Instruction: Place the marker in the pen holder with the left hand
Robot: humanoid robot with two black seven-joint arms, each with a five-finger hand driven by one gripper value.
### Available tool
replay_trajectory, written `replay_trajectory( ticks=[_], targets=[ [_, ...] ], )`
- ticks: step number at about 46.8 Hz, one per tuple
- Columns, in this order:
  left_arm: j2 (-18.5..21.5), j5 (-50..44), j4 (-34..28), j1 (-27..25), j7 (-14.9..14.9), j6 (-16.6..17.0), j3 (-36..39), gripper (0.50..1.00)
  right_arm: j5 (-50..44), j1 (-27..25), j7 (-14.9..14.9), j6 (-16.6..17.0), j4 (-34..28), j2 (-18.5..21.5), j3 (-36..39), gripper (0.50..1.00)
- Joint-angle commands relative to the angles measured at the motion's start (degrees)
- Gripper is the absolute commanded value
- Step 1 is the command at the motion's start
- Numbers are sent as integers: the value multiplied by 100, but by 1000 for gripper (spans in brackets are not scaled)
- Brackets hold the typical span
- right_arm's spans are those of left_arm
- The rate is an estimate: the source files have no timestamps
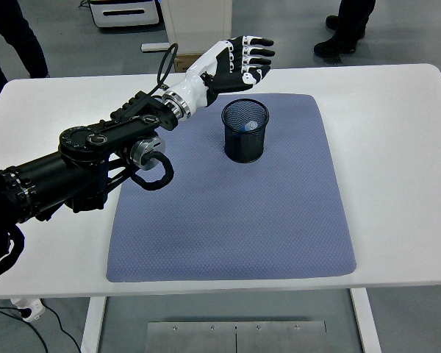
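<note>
The marker [250, 126] stands inside the pen holder [245, 132]; the left robot hand [239, 60] hovers above, fingers spread
</note>
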Motion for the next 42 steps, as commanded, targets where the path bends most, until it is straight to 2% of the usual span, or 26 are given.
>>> replay_trajectory(
  ticks=[1, 10, 18, 22, 31, 32, 42],
  targets=[
    [129, -20, -1, 53, -1, 91, -54, 1000, 0, 0, -5, -2, 0, 0, 0, 1000],
    [437, -20, 8, 53, 26, 126, -124, 1000, 0, 0, -5, -2, 0, 0, 0, 1000],
    [736, -20, 87, 184, -18, 592, -133, 1000, 0, 0, 4, -2, 0, 0, 0, 1000],
    [894, -37, 96, 369, -36, 618, -247, 1000, 0, 0, 4, -2, 0, 0, 0, 1000],
    [1395, -186, 87, 932, -124, 504, -1100, 1000, 0, 0, 4, -2, 0, 0, 0, 1000],
    [1482, -239, 87, 1054, -115, 356, -1283, 1000, 0, 0, 4, -2, 0, 0, 0, 1000],
    [1659, -740, 87, 1476, -97, 100, -1583, 1000, 0, 0, 4, -2, 0, 0, 0, 1000]
  ],
)
